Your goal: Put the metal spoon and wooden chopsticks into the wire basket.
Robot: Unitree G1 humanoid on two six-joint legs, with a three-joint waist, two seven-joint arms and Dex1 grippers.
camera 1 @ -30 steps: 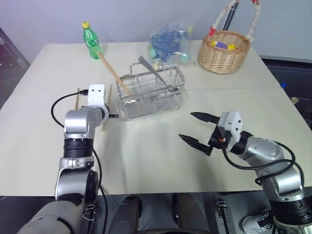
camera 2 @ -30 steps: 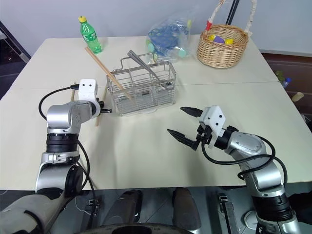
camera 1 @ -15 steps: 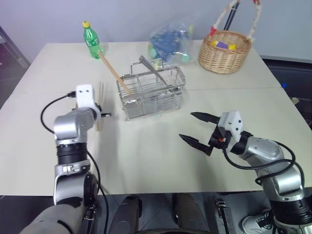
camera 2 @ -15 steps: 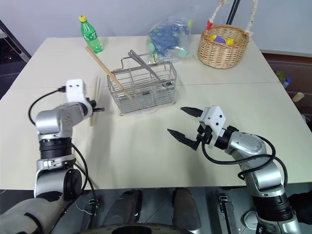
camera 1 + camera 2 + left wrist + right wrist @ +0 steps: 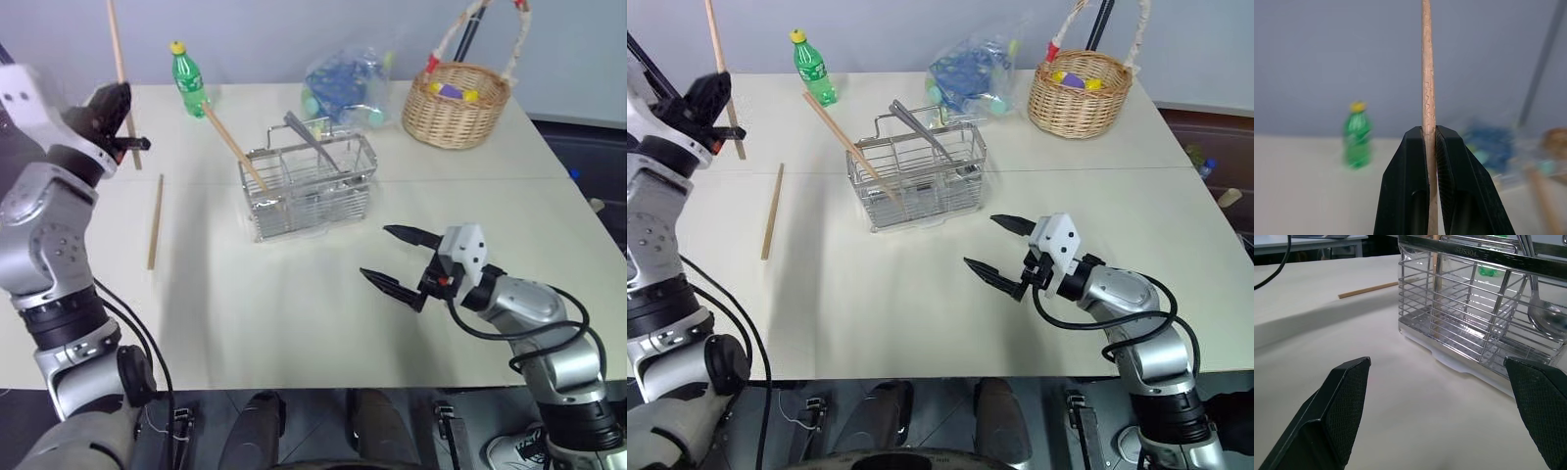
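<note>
Left gripper [image 5: 125, 132] in eye views clamps one wooden chopstick [image 5: 116, 44] upright high over table [image 5: 294, 294] to clear wire basket [image 5: 309, 186], already holding metal spoon [image 5: 312, 139]; left wrist shows fingers [image 5: 1410, 191] pinching it; right gripper [image 5: 1440, 416] spread, idle.

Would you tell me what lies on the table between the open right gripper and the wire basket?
Nothing: between the right gripper and the wire basket the table is bare, as both eye views and the right wrist view show.

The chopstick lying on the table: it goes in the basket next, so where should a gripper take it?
Grip the lying chopstick near its middle, coming straight down, fingers closing across its width. It lies flat on the table, thin, with open space either side.
</note>
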